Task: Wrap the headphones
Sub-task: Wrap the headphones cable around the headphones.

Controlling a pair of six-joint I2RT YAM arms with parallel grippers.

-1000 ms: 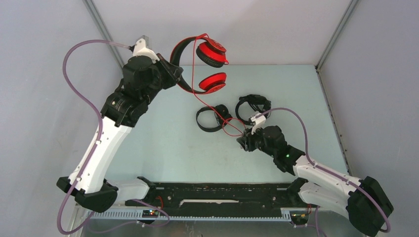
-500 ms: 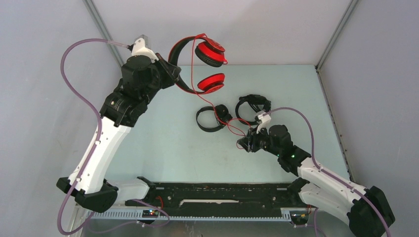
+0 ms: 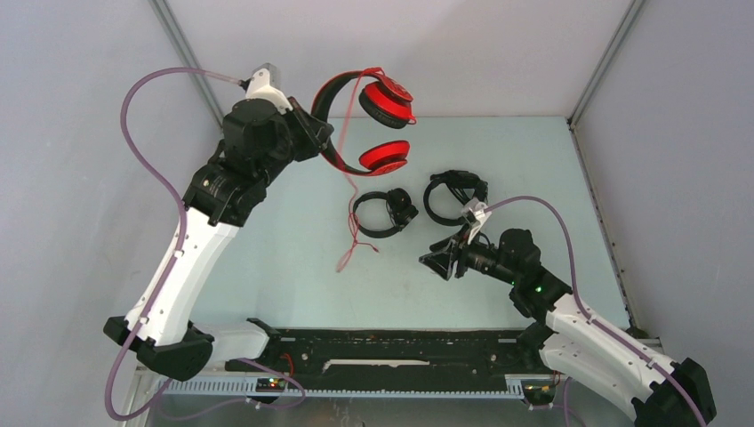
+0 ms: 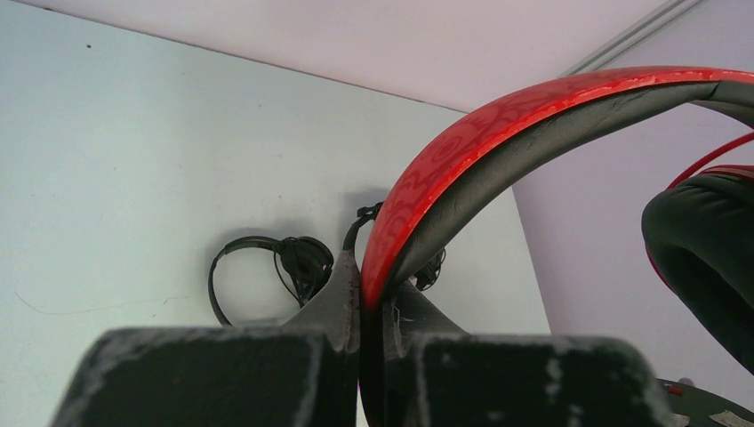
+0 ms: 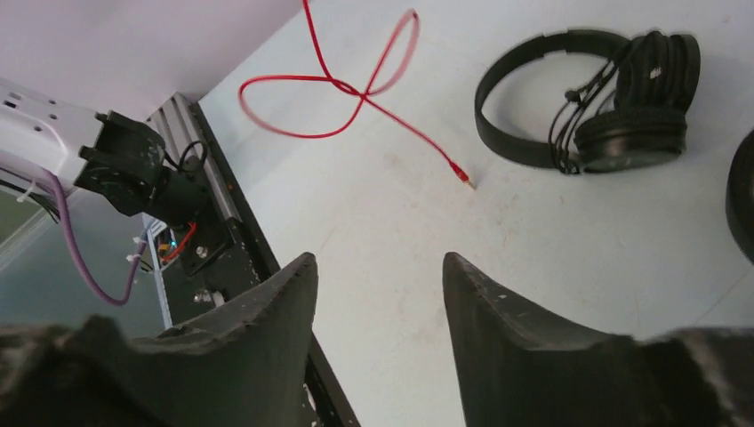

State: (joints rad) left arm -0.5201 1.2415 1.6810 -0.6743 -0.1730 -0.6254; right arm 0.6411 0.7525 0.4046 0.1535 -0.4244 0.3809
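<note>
My left gripper (image 3: 318, 130) is raised at the back left and shut on the headband of the red headphones (image 3: 384, 100); in the left wrist view the red band (image 4: 498, 124) is pinched between the left gripper (image 4: 372, 286) jaws. The red cable (image 3: 354, 227) hangs loose from the headphones, and its looped end (image 5: 356, 89) is over the table. Two black headphones (image 3: 382, 213) (image 3: 455, 194) lie on the table. My right gripper (image 3: 442, 263) hovers low just right of the cable end, open and empty, and the right gripper (image 5: 378, 262) shows bare table between its fingers.
A black frame rail (image 3: 382, 351) runs along the near edge between the arm bases, also seen at the left as the rail (image 5: 222, 231). Grey enclosure walls stand on the left, back and right. One set of black headphones (image 5: 605, 107) lies just beyond my right fingers.
My right gripper opened and let go of the red cable, then drew back and turned. The cable swung left and now hangs free. The left arm stayed almost still with the red headphones.
</note>
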